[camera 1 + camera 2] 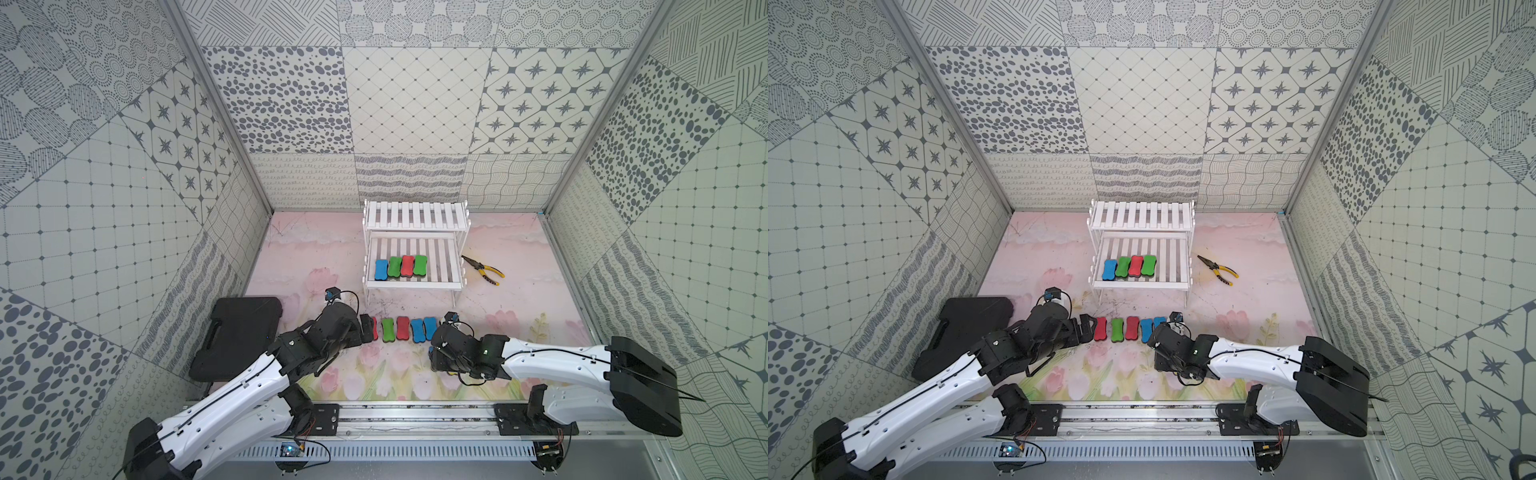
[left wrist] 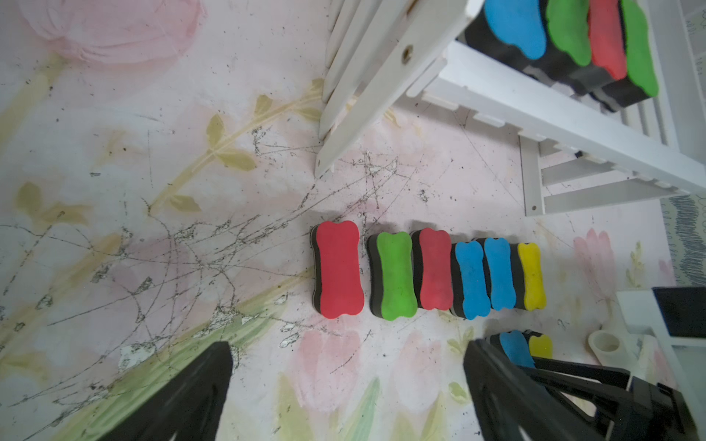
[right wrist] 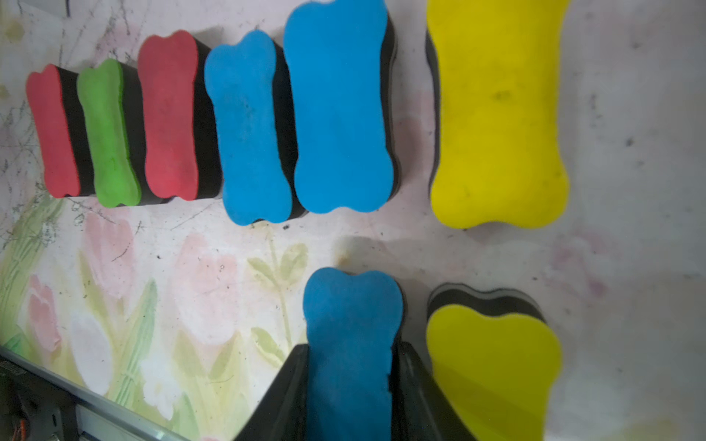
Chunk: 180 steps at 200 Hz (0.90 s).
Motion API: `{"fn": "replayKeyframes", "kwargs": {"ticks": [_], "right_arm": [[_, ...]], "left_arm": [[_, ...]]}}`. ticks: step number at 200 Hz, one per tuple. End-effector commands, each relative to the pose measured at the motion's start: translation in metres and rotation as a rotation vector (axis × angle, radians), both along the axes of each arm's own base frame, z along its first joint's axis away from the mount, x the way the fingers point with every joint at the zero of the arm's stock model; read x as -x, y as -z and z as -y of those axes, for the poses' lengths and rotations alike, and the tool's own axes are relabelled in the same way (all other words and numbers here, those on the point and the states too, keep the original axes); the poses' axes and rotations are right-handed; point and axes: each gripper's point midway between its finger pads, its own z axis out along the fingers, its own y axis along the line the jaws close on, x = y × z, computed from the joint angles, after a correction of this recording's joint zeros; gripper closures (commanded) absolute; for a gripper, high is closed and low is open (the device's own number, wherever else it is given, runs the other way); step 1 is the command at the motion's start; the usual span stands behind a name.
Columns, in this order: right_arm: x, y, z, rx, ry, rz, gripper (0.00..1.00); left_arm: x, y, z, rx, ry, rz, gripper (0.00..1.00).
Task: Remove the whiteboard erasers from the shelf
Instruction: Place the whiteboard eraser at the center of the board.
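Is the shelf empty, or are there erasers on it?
Not empty. In a top view the upper tier of the shelf is bare, but four erasers sit side by side on its lower tier.

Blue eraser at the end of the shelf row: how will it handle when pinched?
The blue eraser looks light and squashy: foam-like top, felt base. Lying flat on the shelf, it likely won't tip or roll. Apparently touching the green eraser, it may drag that along.

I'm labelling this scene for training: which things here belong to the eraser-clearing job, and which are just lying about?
Part of the job: shelf; four erasers on its lower tier; eight erasers on the table.
Just lying about: yellow-handled pliers beside the shelf; black case.
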Motion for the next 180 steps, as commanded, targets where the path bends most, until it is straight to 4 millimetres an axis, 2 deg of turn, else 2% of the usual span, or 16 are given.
{"fn": "replayKeyframes", "kwargs": {"ticks": [1, 21, 44, 95, 117, 146, 163, 180], "right_arm": [[-0.011, -0.012, -0.012, -0.027, 0.01, 0.048, 0.54], [-0.012, -0.013, -0.014, -0.026, 0.002, 0.048, 0.5], [-0.015, -0.026, -0.015, -0.034, -0.006, 0.08, 0.48], [-0.029, -0.097, -0.02, -0.135, -0.08, 0.229, 0.48], [-0.053, -0.138, -0.019, -0.108, -0.084, 0.351, 0.48], [-0.1, -0.186, -0.019, -0.174, -0.038, 0.447, 0.49], [-0.126, -0.204, -0.021, -0.195, -0.008, 0.498, 0.49], [-0.149, -0.207, -0.021, -0.148, 0.014, 0.525, 0.49]], "left_arm": [[-0.001, -0.002, 0.002, 0.018, 0.0, 0.004, 0.01], [0.0, -0.003, 0.002, 0.014, 0.005, 0.002, 0.01], [0.0, -0.003, 0.002, 0.016, 0.006, 0.002, 0.0], [0.0, -0.001, 0.004, 0.01, 0.016, 0.0, 0.0], [-0.001, -0.001, 0.004, 0.009, 0.017, 0.0, 0.0], [-0.001, -0.002, 0.004, 0.012, 0.014, 0.001, 0.0], [-0.002, -0.003, 0.003, 0.016, 0.008, 0.004, 0.0], [-0.002, -0.004, 0.003, 0.019, 0.008, 0.005, 0.01]]}}
